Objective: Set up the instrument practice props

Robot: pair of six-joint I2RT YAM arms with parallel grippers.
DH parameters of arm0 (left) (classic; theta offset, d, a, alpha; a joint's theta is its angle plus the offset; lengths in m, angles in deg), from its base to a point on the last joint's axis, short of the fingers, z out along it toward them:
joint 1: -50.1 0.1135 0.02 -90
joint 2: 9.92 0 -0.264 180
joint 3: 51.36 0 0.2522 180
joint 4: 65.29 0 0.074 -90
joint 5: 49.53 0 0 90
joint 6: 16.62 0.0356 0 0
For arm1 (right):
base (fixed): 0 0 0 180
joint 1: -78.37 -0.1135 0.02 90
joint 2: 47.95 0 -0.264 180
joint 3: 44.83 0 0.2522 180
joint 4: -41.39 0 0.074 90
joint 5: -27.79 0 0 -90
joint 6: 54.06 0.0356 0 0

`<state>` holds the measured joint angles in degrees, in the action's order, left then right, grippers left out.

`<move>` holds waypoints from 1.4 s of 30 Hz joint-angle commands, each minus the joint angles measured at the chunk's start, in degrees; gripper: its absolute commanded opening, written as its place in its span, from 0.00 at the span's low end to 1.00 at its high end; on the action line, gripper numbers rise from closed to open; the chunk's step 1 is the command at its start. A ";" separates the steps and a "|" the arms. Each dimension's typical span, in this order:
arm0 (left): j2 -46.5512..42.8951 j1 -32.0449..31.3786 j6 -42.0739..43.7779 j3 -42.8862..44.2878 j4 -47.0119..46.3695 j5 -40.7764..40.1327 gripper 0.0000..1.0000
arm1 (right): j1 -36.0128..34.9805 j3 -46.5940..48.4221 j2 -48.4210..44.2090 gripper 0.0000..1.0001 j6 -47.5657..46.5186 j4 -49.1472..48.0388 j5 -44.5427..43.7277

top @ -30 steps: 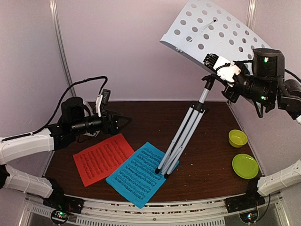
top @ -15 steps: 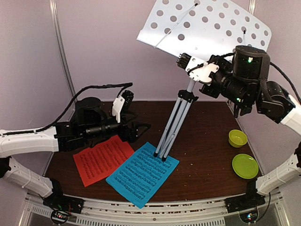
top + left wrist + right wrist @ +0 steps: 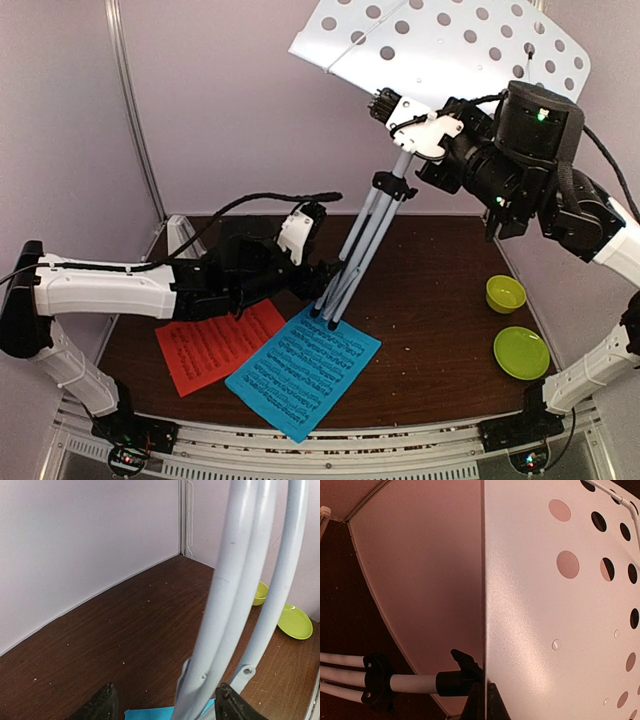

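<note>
The white perforated music-stand desk is held high at the back, tilted. My right gripper is shut on its lower edge; the right wrist view shows the desk's perforated face close up, its edge between my closed fingertips. The white tripod legs are folded together, feet by the blue sheet's far edge. My left gripper is open, with the legs between its jaws near the right finger. The red-orange sheet lies flat left of the blue one. A small white pyramid metronome stands at the back left, partly behind my left arm.
A yellow-green bowl and a yellow-green plate sit at the right side of the brown table; both also show in the left wrist view, the bowl and the plate. Pale walls enclose the back and sides.
My left arm has reached right until its open jaws stand around the tripod legs. The stand has shifted left and stands more upright, with my right gripper still holding the desk.
</note>
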<state>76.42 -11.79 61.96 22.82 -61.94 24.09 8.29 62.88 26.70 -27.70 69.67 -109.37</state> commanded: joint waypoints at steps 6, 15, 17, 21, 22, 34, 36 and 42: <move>2.27 -1.74 2.08 2.00 -8.03 -2.47 0.69 | -1.06 5.52 -0.71 0.00 -2.77 -15.95 -3.81; 7.07 -1.74 4.70 9.93 -2.90 -9.91 0.61 | -1.88 4.87 -0.48 0.00 -2.94 -16.44 -4.42; 8.31 -1.78 5.13 11.77 -1.92 -10.39 0.61 | -2.06 5.03 -0.34 0.00 -3.05 -16.38 -4.60; 10.07 -1.83 6.15 14.30 -1.10 -10.85 0.60 | -2.41 5.03 -0.08 0.00 -2.94 -16.40 -4.62; 10.40 -1.88 6.41 14.86 -0.93 -10.97 0.59 | -2.42 5.03 -0.03 0.00 -2.84 -16.34 -4.61; 15.62 -2.89 11.52 22.47 2.65 -16.32 0.50 | -2.57 5.85 1.06 0.00 -1.05 -15.49 -4.65; 16.61 -2.89 10.91 23.76 2.78 -17.30 0.54 | -2.68 5.93 1.23 0.00 -0.81 -15.57 -4.93; 19.27 -2.97 13.09 26.55 2.69 -17.97 0.47 | -2.82 5.63 1.16 0.00 -0.92 -15.24 -5.23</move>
<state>94.28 -14.50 72.45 46.56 -57.04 7.46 6.54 63.58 30.18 -29.79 66.22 -115.23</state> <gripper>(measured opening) 0.500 0.011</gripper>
